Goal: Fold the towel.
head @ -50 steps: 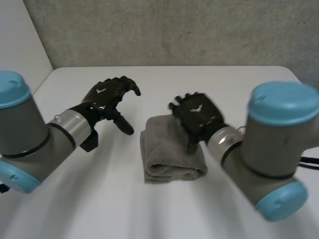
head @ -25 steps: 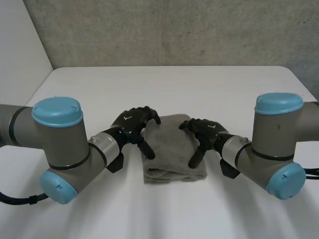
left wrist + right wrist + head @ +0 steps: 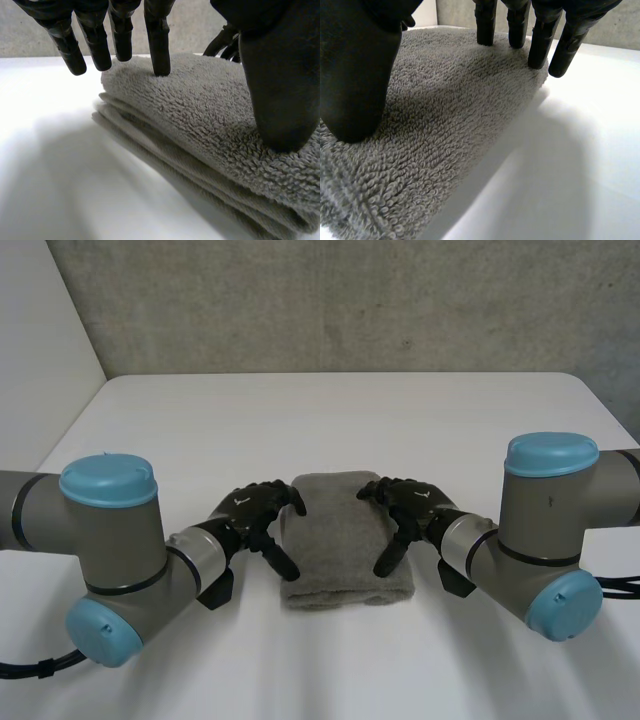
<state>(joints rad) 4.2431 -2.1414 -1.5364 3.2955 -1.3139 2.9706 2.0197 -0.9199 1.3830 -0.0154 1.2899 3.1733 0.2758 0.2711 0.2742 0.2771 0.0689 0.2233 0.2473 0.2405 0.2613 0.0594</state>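
A grey towel (image 3: 340,540) lies folded into a thick rectangle in the middle of the white table (image 3: 450,420). My left hand (image 3: 255,513) rests at its left edge, open. In the left wrist view the thumb (image 3: 280,85) and one fingertip (image 3: 159,50) press on top of the towel (image 3: 200,130), while the other fingers hover past its edge. My right hand (image 3: 410,507) sits open at the towel's right edge. In the right wrist view its thumb (image 3: 355,70) and fingertips (image 3: 486,25) stand on the towel (image 3: 455,115).
Behind the table rises a grey concrete wall (image 3: 350,300). Both arms (image 3: 110,540) (image 3: 540,530) lie low over the table's near half, one on each side of the towel. The table's far edge runs just below the wall.
My left arm swung in from the left and its hand came down onto the towel's left edge. My right hand came down at the right edge. The towel now lies squarer.
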